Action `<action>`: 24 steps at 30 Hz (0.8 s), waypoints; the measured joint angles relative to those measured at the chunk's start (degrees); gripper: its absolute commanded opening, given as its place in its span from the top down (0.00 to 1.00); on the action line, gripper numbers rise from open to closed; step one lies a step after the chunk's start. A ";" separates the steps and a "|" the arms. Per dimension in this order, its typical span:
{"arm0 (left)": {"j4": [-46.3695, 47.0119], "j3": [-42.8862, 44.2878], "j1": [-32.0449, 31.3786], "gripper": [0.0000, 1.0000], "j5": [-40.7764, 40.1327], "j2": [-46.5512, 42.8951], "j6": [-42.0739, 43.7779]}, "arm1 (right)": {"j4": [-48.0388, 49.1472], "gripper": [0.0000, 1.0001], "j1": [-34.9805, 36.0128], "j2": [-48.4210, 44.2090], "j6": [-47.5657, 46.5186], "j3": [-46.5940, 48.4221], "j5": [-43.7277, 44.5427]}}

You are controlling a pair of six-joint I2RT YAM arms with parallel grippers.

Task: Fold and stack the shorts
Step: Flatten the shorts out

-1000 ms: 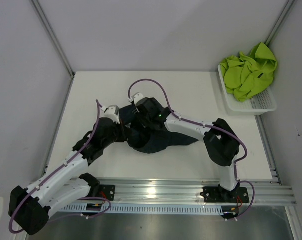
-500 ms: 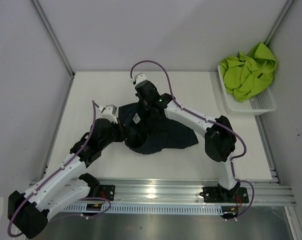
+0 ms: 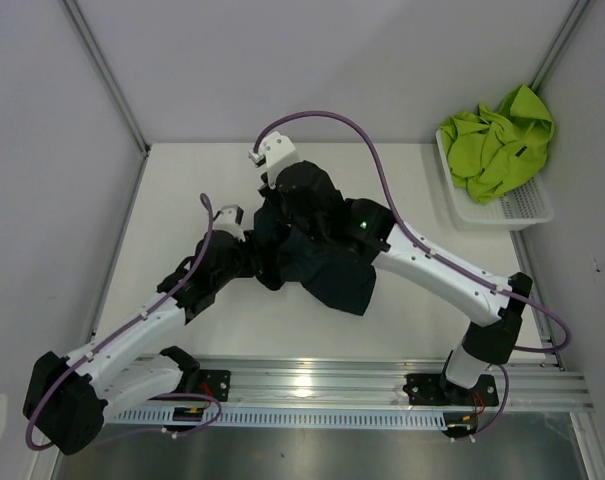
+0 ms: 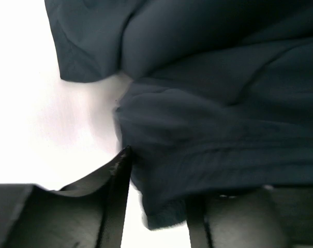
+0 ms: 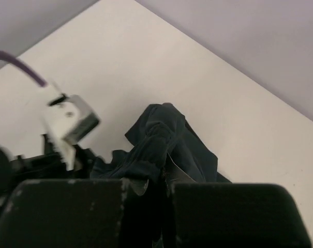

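the dark navy shorts (image 3: 317,265), soft thin cloth, sit bunched at mid-table, their far end pinched in the closed right gripper (image 5: 165,178), and they drape from it toward the near right, the long run lying that way. the left gripper (image 4: 159,181) stands partly open at their left hem with cloth loose between its fingers, so it is probably the nearer arm to take that edge. the crumpled lime green fabric shorts (image 3: 497,140) lie well apart in the white plastic mesh basket (image 3: 522,210).

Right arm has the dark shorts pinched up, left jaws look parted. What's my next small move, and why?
Probably close the left gripper on the cloth. Its jaws stand apart with a hem of the dark shorts loose between them, while the right gripper is shut on a bunched fold, so the left holds nothing yet.
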 measured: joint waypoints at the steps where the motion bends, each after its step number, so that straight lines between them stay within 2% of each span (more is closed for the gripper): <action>1: 0.87 0.02 -0.15 0.53 -0.17 1.49 0.04 | -0.55 1.00 1.46 -0.76 -0.02 0.55 0.11; 6: 2.47 0.26 -1.90 0.51 -1.81 6.93 0.90 | -3.04 1.00 3.15 -1.33 0.02 1.88 1.70; 15: 4.33 -0.92 -2.49 0.53 -5.97 7.04 1.33 | -6.60 1.00 1.73 -1.36 0.72 3.56 3.10; 19: 3.37 -3.43 -2.49 0.52 -5.95 4.02 1.29 | -7.98 1.00 -2.71 -1.79 2.03 5.38 3.23; 24: -0.17 -4.39 -2.49 0.52 -6.49 -7.30 1.36 | -10.05 1.00 -13.35 -2.97 4.50 5.01 -0.28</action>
